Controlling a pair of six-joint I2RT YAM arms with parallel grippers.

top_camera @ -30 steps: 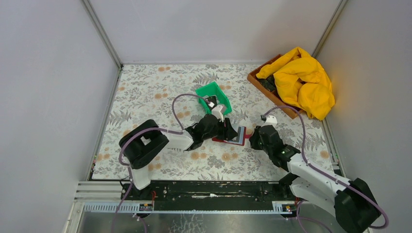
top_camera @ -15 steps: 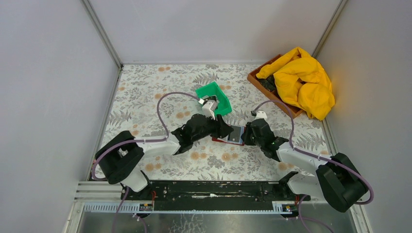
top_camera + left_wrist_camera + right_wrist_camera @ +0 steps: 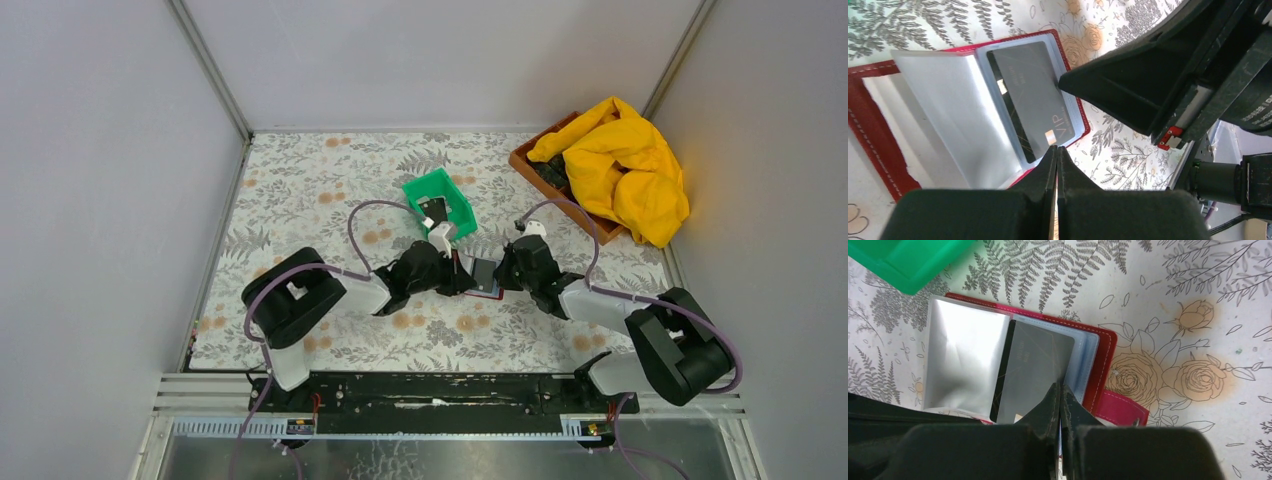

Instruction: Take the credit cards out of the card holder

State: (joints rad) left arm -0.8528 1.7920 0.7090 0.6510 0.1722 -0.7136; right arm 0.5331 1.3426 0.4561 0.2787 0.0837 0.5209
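The card holder (image 3: 487, 277) lies open on the surface just in front of the green bin (image 3: 440, 200). One dark credit card (image 3: 1030, 100) sits in its sleeve, not yet out. The left gripper (image 3: 1056, 150) and the right gripper (image 3: 1062, 387) have their jaws together at the card's edge, so most of the work seems left.

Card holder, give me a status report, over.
Left claw shut, right claw shut, both tips at the black card. Card holder lies open, card not out. Green bin beside it, not blocking.
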